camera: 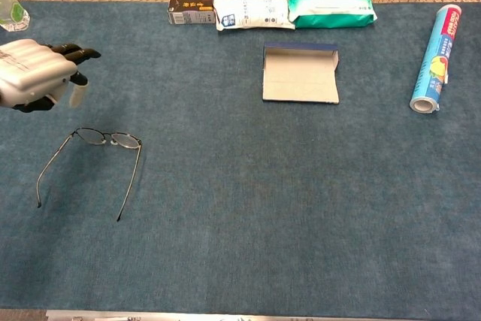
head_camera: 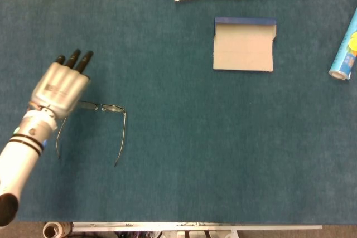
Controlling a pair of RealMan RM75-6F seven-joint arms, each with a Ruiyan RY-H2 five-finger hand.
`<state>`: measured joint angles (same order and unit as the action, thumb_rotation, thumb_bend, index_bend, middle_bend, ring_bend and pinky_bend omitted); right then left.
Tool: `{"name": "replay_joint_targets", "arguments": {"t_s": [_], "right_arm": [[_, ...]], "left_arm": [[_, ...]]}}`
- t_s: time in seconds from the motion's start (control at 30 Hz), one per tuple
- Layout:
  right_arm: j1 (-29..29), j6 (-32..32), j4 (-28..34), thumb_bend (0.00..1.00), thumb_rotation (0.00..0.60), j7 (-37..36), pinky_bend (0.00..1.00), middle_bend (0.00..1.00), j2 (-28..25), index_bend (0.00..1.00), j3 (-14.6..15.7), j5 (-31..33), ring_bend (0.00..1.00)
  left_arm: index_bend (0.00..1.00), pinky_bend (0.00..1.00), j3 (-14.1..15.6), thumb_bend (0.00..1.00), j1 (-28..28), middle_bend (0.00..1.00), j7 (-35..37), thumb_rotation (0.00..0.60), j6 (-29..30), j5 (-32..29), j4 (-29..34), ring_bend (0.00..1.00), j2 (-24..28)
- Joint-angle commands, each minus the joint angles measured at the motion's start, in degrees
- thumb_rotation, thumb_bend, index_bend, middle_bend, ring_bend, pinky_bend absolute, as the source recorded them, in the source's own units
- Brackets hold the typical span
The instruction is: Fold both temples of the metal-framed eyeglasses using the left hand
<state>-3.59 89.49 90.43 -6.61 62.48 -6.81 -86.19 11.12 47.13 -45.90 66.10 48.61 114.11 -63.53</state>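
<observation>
While left hand [camera: 34,79] hovers apart, fingers [head_camera: 78,61] released, eyeglasses [camera: 105,139] lie flat, both thin temples unfolded.

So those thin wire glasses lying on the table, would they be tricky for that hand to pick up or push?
Probably. The eyeglasses have a very thin wire frame lying flat on the blue table, so there's little to grip. They look light, so a push would likely slide or turn them. Both temples stand open and look slender, likely easy to bend. The left hand hovers clear of them.
</observation>
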Motion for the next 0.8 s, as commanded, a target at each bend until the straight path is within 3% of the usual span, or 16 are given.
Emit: {"name": "replay_joint_targets", "arguments": {"t_s": [0.03, 0.27, 0.5, 0.6, 0.67, 0.8], "right_arm": [[0.0, 0.1, 0.1, 0.16, 0.6, 0.0, 0.52, 0.53, -0.1, 0.61, 0.0, -0.1, 0.47], [0.2, 0.4, 0.3, 0.16, 0.6, -0.1, 0.52, 0.54, -0.2, 0.61, 0.0, -0.2, 0.47], [0.1, 0.2, 0.2, 0.16, 0.6, -0.2, 0.52, 0.54, -0.3, 0.61, 0.0, -0.1, 0.47], [0.1, 0.1, 0.2, 0.16, 0.6, -0.1, 0.52, 0.54, -0.3, 0.61, 0.0, 0.0, 0.47], [0.1, 0.1, 0.3, 0.16, 0.6, -0.1, 0.52, 0.54, -0.3, 0.61, 0.0, 0.0, 0.47], [0.1, 0.2, 0.3, 0.16, 0.6, -0.2, 0.52, 0.54, -0.3, 0.61, 0.0, 0.0, 0.47]], "left_arm": [[0.48, 0.09, -0.2, 1.0, -1.2, 0.0, 1.3, 0.6, 0.1, -0.5, 1.4, 0.0, 1.3], [0.22, 0.07, -0.1, 1.0, -1.9, 0.0, 2.0, 0.6, -2.4, -3.4, 3.2, 0.0, 3.5], [0.08, 0.06, -0.5, 1.0, -1.5, 0.0, 3.4, 0.6, -6.0, -6.1, 4.4, 0.0, 5.9], [0.07, 0.06, -0.7, 1.0, -1.4, 0.0, 3.4, 0.6, -6.4, -6.5, 4.4, 0.0, 6.3], [0.06, 0.06, -0.8, 0.93, -1.5, 0.0, 3.4, 0.6, -6.3, -6.6, 4.3, 0.0, 6.4], [0.06, 0.06, -0.9, 0.62, -1.9, 0.0, 2.9, 0.6, -5.5, -6.6, 4.0, 0.0, 6.2]]}}
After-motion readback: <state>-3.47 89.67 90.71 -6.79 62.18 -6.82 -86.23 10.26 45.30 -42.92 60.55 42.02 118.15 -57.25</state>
